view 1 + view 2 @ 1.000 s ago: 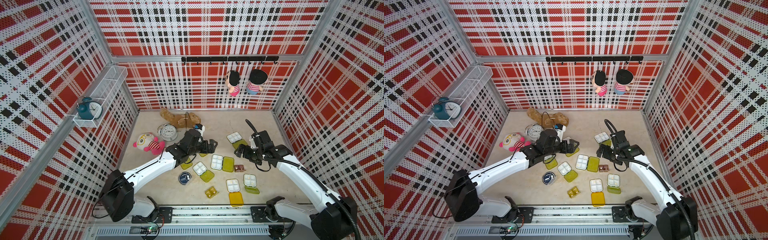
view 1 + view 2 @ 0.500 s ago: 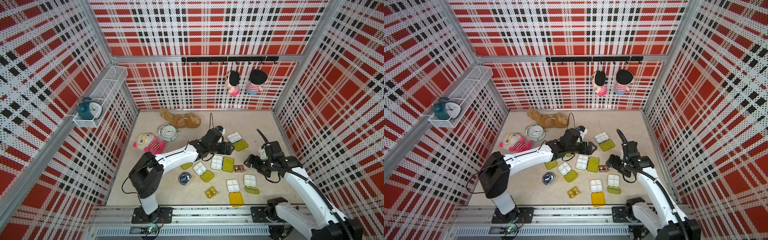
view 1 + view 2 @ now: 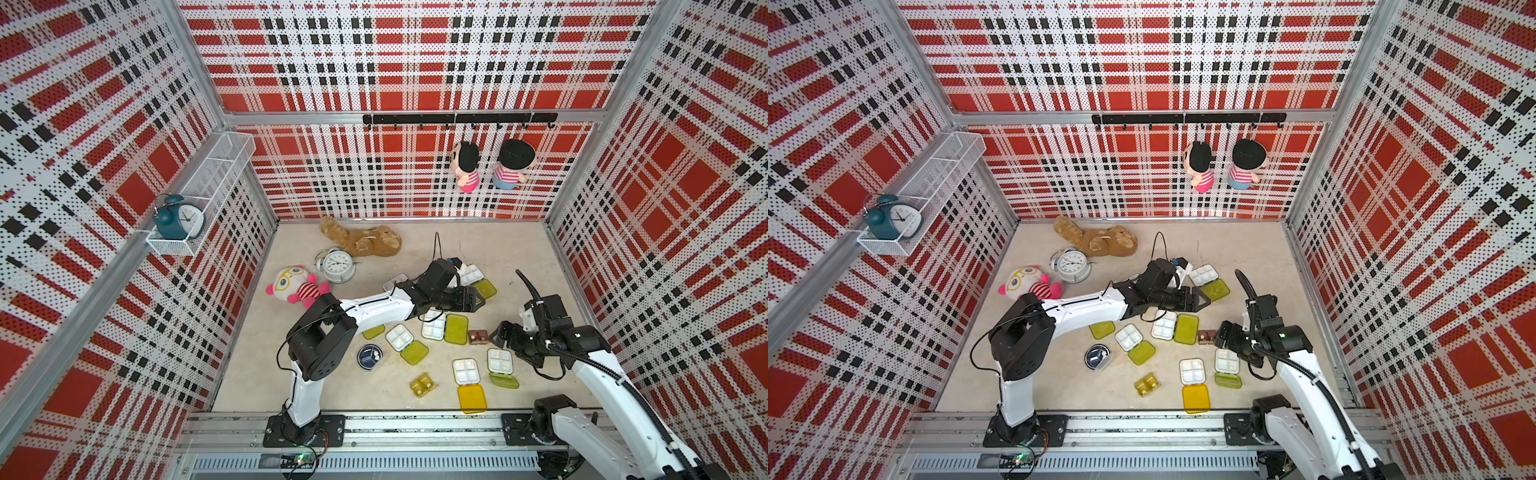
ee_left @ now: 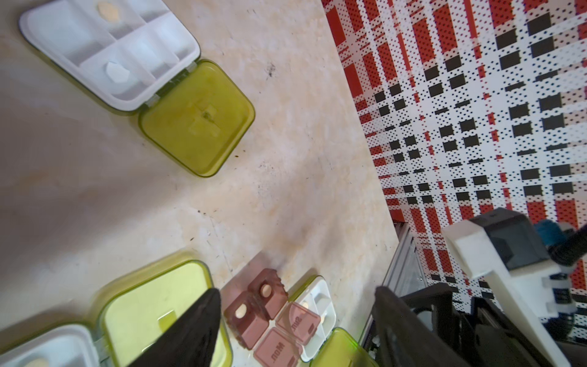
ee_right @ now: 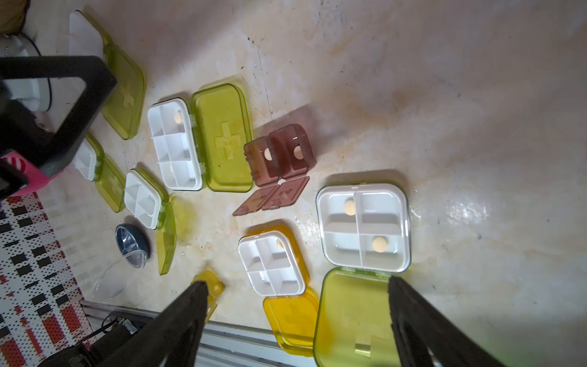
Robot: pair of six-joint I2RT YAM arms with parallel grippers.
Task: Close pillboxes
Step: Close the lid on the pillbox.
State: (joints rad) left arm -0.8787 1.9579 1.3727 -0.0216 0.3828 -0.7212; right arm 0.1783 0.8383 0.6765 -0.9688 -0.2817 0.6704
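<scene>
Where scattered over the middle and right of the beige floor (image 3: 519,249), found open one and all: pillboxes, lids folded back beside their trays. Closest to the right gripper (image 3: 498,337), near lime pillbox (image 3: 500,360): white four-cell tray, two pills showing in the right wrist view, lid tilted partly up toward the front rail (image 3: 395,419). Just beside it, orange-yellow pillbox (image 3: 465,371), lid flat toward the same rail. Next to the right gripper's tips, brown pillbox (image 3: 477,336), both small flaps open and down on the floor. Just beside that, central lime pillbox (image 3: 433,328); then tilted lime pillbox (image 3: 399,336), navy pillbox (image 3: 370,357) with clear cover swung open, and amber pillbox (image 3: 423,385) alone nearer the rail. Half hidden under the left forearm, another lime lid (image 3: 373,331). Farthest back, far lime pillbox (image 3: 471,274), just beside the left gripper (image 3: 478,300).

Left gripper: low over the floor, fingers (image 4: 203,317) well apart, nothing between them. Right gripper: jaws spread wide above the near lid, empty.

Farther off toward the left wall: white alarm clock (image 3: 336,266), brown plush (image 3: 365,241), pink plush (image 3: 297,284) with glasses. Up on the walls: teal clock (image 3: 178,216) in a wire shelf (image 3: 216,166), two dolls (image 3: 467,166) hanging under a black hook rail (image 3: 457,118).
</scene>
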